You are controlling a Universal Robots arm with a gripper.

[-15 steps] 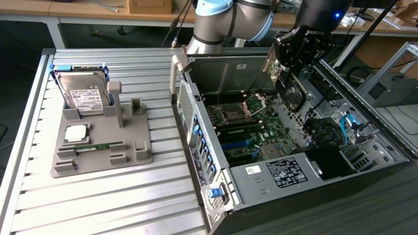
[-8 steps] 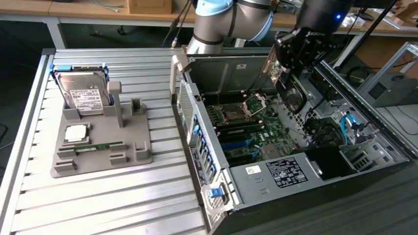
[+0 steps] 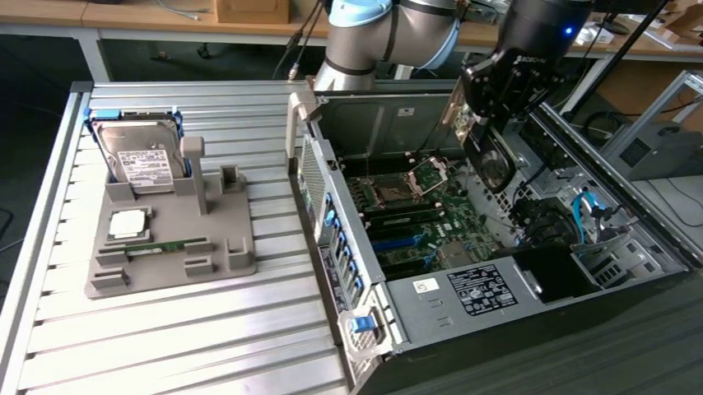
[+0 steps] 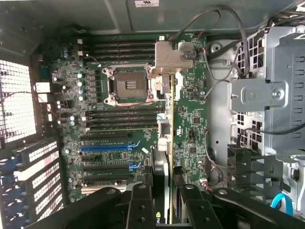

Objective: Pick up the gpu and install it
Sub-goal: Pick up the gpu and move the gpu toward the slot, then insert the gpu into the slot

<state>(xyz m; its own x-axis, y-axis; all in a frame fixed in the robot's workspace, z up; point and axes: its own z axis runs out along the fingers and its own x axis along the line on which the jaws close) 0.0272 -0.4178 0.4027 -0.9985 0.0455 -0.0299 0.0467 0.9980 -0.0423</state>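
Observation:
My gripper [image 3: 496, 105] hangs over the open computer case [image 3: 329, 214], shut on the gpu [image 3: 486, 156], a dark flat card that hangs on edge below the fingers, clear of the motherboard [image 3: 423, 230]. In the wrist view the gpu [image 4: 165, 143] appears edge-on as a thin strip running out from between the two black fingers [image 4: 141, 205] of the gripper [image 4: 165, 212]. It lies across the board beside the blue expansion slot [image 4: 106, 147] and the empty processor socket [image 4: 129, 86].
A grey holder [image 3: 165, 247] on the slatted table at the exterior view's left carries a silver hard drive [image 3: 140, 160], a processor chip [image 3: 128, 222] and a green memory stick [image 3: 165, 245]. Inside the case a metal drive cage [image 4: 267, 95] and loose cables [image 4: 224, 81] flank the board.

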